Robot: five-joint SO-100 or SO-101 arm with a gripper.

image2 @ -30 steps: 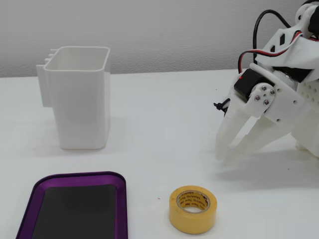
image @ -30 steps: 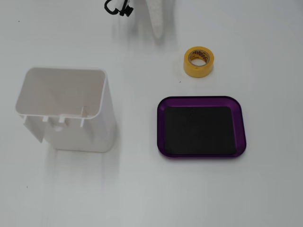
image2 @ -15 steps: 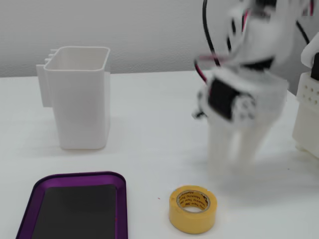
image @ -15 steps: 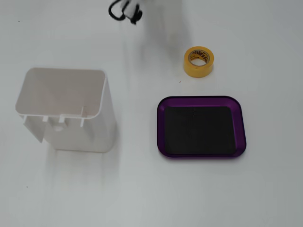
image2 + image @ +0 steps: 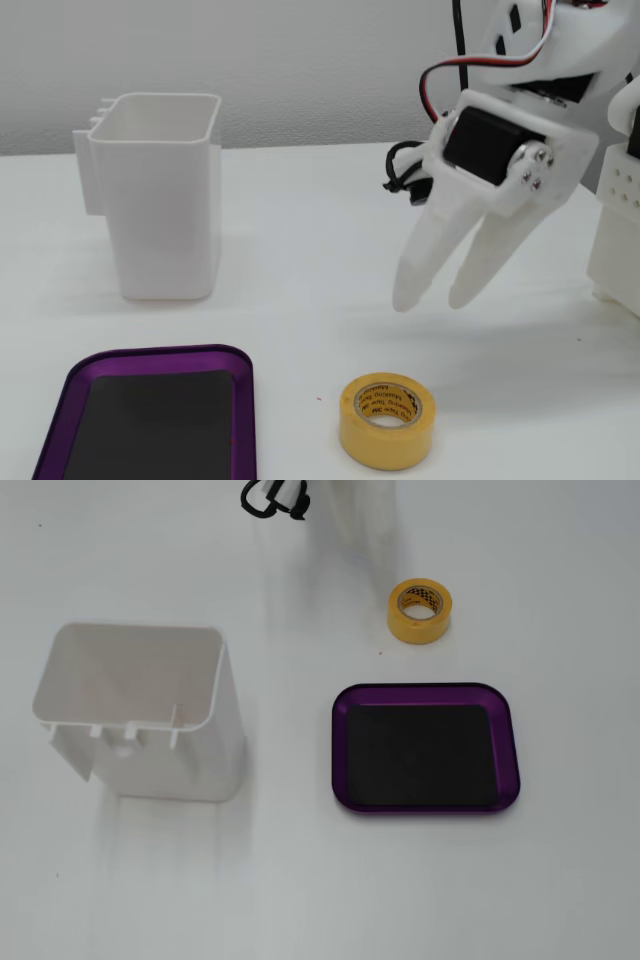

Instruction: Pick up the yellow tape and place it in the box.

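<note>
1. We see a plain white surface (image 5: pixel 300 880) carrying everything.
2. A tall white plastic open-topped container (image 5: pixel 140 715) stands upright at the left of the top-down fixed view.
3. A shallow purple tray with a black liner (image 5: pixel 425 748) lies flat, well apart from it.
4. A small yellow tape roll with a printed cardboard core (image 5: pixel 419 610) lies near the tray's far edge, hole upward.

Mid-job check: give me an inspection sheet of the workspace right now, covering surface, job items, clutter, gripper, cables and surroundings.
Surface: white table, bare apart from the three items below.
Job's things: yellow tape lying flat on the table, apart from the purple tray; tall white container, upright, open-topped, looks empty from above.
Clutter: purple tray, empty, black liner showing.
Gripper: gripper in the air behind the tape, fingers slightly apart, holding nothing.
Cables: black and red wires looped at the arm, clear of the table.
Surroundings: plain light wall.
</note>
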